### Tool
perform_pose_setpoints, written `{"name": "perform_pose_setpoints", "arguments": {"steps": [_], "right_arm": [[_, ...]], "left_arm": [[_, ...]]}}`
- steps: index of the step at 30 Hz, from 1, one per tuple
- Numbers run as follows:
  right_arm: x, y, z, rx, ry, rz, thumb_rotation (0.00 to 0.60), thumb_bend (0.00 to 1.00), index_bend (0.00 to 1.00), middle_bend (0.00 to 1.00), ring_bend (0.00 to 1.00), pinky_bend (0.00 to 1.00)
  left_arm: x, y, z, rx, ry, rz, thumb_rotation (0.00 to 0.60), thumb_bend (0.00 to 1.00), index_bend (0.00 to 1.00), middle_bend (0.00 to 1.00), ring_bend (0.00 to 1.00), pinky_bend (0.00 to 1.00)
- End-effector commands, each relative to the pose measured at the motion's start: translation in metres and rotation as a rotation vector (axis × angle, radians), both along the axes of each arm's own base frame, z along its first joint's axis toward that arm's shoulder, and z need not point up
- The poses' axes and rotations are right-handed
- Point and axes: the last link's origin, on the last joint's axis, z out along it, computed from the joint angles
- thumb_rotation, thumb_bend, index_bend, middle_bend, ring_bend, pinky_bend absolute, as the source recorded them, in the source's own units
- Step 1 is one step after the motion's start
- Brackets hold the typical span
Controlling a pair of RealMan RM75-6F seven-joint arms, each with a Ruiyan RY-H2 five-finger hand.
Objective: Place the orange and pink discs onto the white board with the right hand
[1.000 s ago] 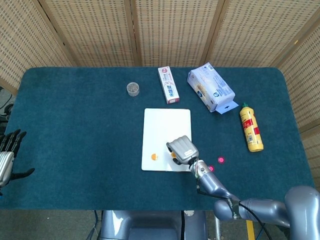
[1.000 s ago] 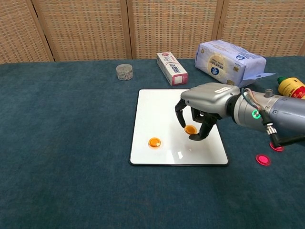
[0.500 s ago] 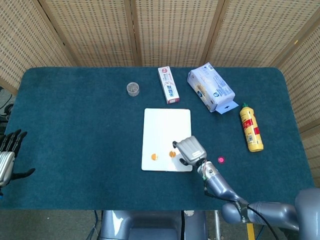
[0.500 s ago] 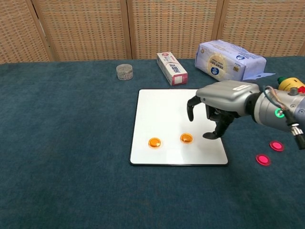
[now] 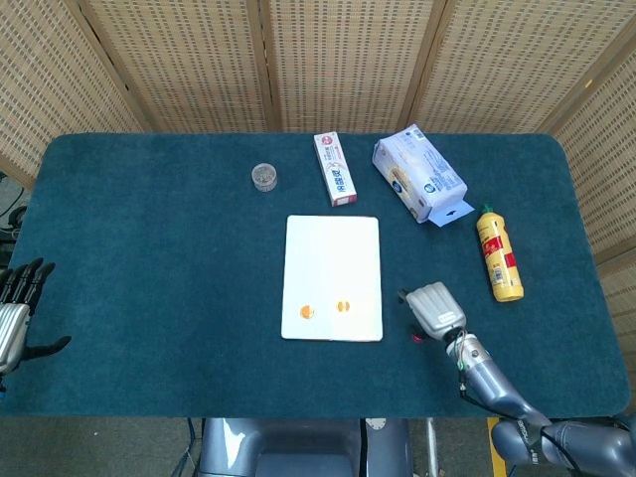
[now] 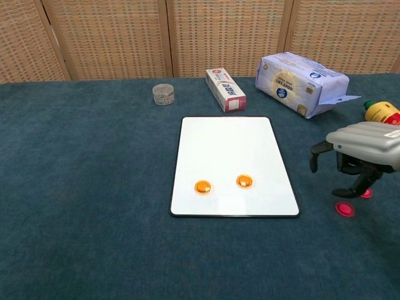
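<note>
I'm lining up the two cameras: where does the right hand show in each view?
Head view: the right hand is lower right of centre, just right of the white board, over the cloth.
Chest view: the right hand is at the right edge, above a pink disc.
Shared landmark: the white board with two orange discs near its front edge.

small jar (image 6: 163, 94), toothpaste box (image 6: 225, 90), tissue pack (image 6: 302, 75) — yellow bottle (image 5: 498, 253) rightward.
</note>
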Motion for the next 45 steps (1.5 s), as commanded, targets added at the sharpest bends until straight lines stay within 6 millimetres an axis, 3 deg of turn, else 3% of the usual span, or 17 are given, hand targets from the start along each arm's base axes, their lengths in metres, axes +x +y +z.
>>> {"name": "perform_pose_setpoints", "arguments": {"steps": [1,14,45], "right_arm": [[-0.019,0.003,0.006,-0.010,0.005,-0.021,0.600,0.34,0.35,0.97,0.95,1.00],[-0.038,0.003,0.004,-0.016,0.017,-0.030,0.600,0.34,0.37,0.97,0.95,1.00],[-0.058,0.000,0.006,-0.014,0.040,-0.076,0.600,0.34,0.40,0.97,0.95,1.00]], "left_arm": [[0.000,-0.001,-0.001,-0.002,0.001,-0.002,0.600,0.00,0.00,0.00,0.00,0.00],[0.000,0.000,0.000,0.002,0.003,0.004,0.600,0.00,0.00,0.00,0.00,0.00],[0.000,0.000,-0.002,0.001,0.005,0.006,0.600,0.00,0.00,0.00,0.00,0.00]]}}
